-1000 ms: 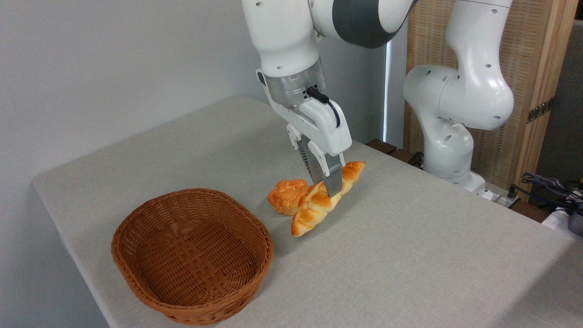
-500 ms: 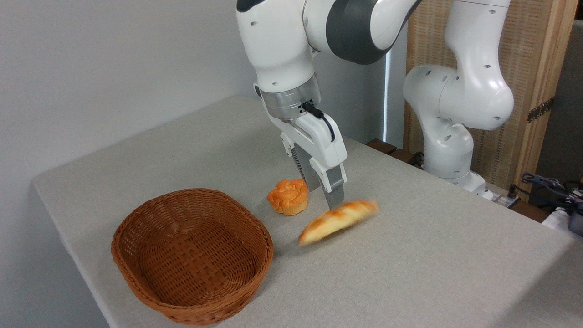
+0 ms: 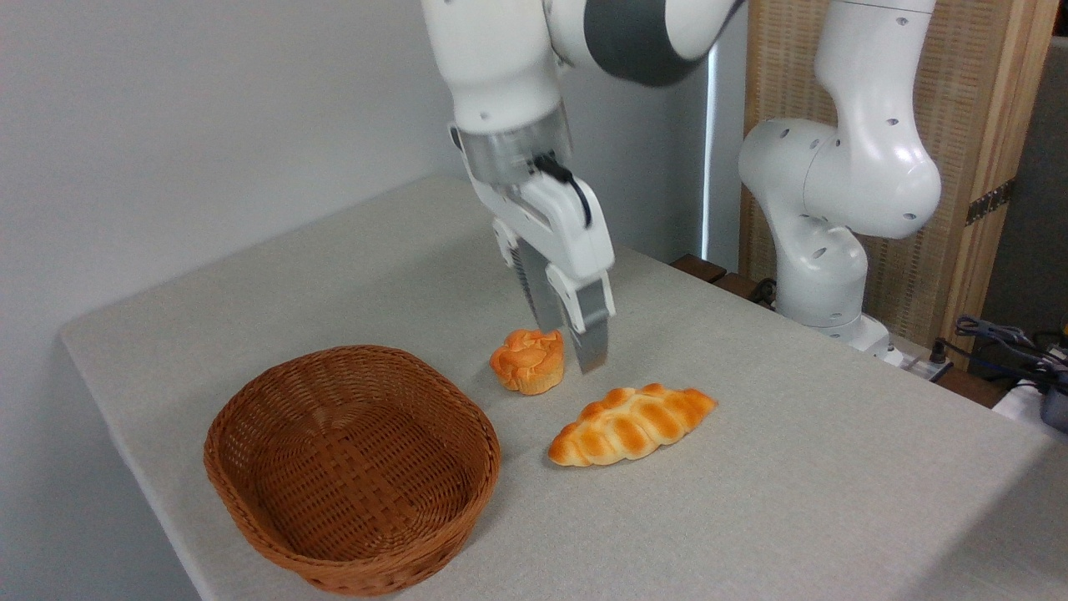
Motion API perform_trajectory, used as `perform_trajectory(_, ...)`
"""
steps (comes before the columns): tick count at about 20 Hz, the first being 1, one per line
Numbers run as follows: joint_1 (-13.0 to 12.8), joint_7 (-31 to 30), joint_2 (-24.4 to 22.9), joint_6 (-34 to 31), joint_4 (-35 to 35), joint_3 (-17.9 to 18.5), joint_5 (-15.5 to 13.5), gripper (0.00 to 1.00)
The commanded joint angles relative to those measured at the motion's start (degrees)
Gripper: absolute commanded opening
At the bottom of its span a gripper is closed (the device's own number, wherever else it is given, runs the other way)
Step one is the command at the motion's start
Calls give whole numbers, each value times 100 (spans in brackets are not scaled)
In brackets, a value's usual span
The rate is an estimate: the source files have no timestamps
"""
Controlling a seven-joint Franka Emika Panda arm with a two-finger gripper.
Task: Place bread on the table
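**Operator:** The bread [image 3: 632, 424] is lying flat on the worktop [image 3: 793, 492], by itself, with nothing gripping it. I see its braided top facing up and its pointed ends running left-low to right-high.

**Colleague:** What is nearest the camera?

**Operator:** The brown wicker basket [image 3: 353, 467], at the front left of the worktop. I can see its woven floor. The bread sits just to its right, apart from the rim.

**Colleague:** And behind the bread?

**Operator:** A small round orange bun [image 3: 528, 360], standing upright a little further back and to the left. There is a strip of bare cloth between it and the bread.

**Colleague:** Where are the jaws?

**Operator:** The gripper [image 3: 571, 340] hangs above the worktop, just right of the bun and behind the bread. I read the jaws as apart, with a gap between the two grey fingers [image 3: 591, 334], and they hold nothing. They point down at a slight tilt.

**Colleague:** Further back?

**Operator:** The white arm's base [image 3: 822, 275] stands beyond the worktop's far right edge, before a wood-framed panel [image 3: 976, 159].
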Motion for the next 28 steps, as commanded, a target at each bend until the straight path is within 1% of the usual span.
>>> perform_trajectory(1,-56,-647,352,-383,883,-186,-137,100)
perform_trajectory(3,-56,-1087,774,-814,1543,-266,-190,100)
perform_trajectory(4,-65,-1237,932,-920,1833,-284,-199,100)
perform_trajectory(5,-74,-1369,1056,-982,2097,-292,-234,100)
perform_trajectory(7,-74,-1641,1293,-992,2624,-292,-444,100)
perform_trajectory(8,-74,-1791,1407,-992,2888,-327,-471,100)
perform_trajectory(10,-74,-1819,1514,-1009,3215,-380,-472,100)
perform_trajectory(14,-74,-1783,1523,-1009,3277,-459,-454,100)
perform_trajectory(18,-196,-1766,1558,-1009,3260,-468,-419,100)
perform_trajectory(20,-328,-1774,1558,-1009,3260,-398,-402,100)
perform_trajectory(22,-346,-1766,1558,-1009,3251,-380,-384,100)
perform_trajectory(23,-372,-1792,1558,-1009,3251,-346,-384,100)
perform_trajectory(24,-503,-1792,1558,-1009,3251,-206,-384,100)
perform_trajectory(25,-687,-1766,1558,-1009,3260,22,-375,100)
perform_trajectory(28,-672,-1757,1558,-1009,3260,85,-375,100)
